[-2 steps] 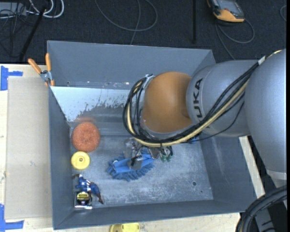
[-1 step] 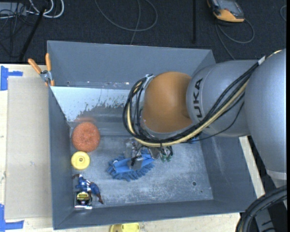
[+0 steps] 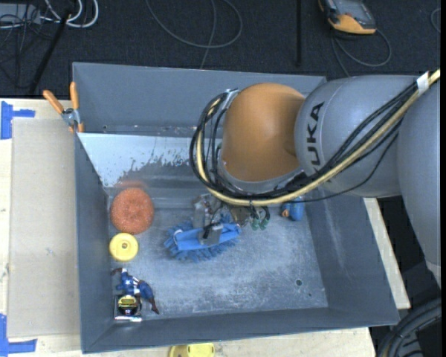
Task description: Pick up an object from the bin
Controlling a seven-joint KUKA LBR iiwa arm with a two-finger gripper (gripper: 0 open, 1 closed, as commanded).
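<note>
Hovering low near the middle of the grey metal bin [image 3: 282, 277], the arm's gripper [image 3: 208, 227] is hanging right at the upper edge of a blue bristled brush [image 3: 199, 242], which is lying flat on the bin floor. The wrist and its orange cover are hiding the jaws from above, so whether they are released or clenched on the brush cannot be told.

The step in hand is looking like the grasp itself. Doing it well is probably meaning straddling the brush's firm back and not its soft bristles, closing squarely across the narrow width, and lifting straight up so the brush is not dragging or twisting out.

Other things are sitting in the bin, well apart from the brush. A rust-orange scouring ball [image 3: 132, 209] is resting by the left wall, with a yellow disc [image 3: 123, 247] just below it. A small blue and dark toy [image 3: 131, 285] is lying in the near left corner. A small blue piece [image 3: 294, 212] is peeking out beneath the arm on the right.
</note>
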